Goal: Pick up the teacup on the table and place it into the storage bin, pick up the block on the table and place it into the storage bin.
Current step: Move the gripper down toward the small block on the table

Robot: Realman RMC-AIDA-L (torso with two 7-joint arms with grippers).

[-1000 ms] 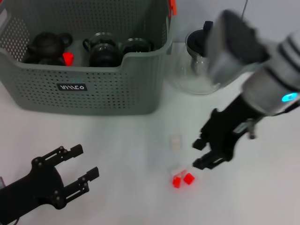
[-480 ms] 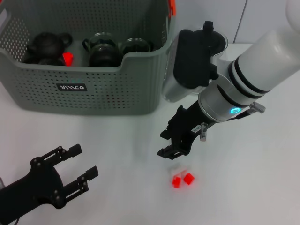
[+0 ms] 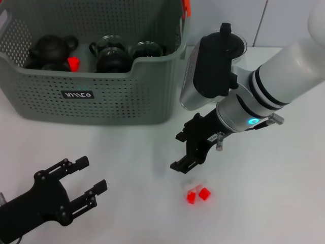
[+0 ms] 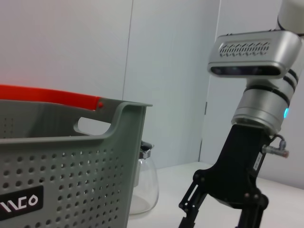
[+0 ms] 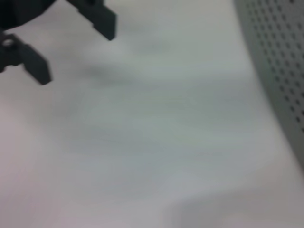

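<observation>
The right pincer point(image 3: 184, 151), its black fingers spread and pinching nothing, hangs over the white bench point(image 3: 132, 168) just right of the large grey-green perforated plastic storage bin point(image 3: 96, 96). Two small red blocks lie on the bench just nearer than that pincer and slightly to its right, apart from the fingertips. The left pincer point(image 3: 91, 179) rests spread at the near left, well apart from the blocks.

White table point(image 5: 142, 142), the storage bin point(image 5: 280, 61) wall at one edge, the left gripper point(image 5: 66, 42) opposite, fingers apart
</observation>
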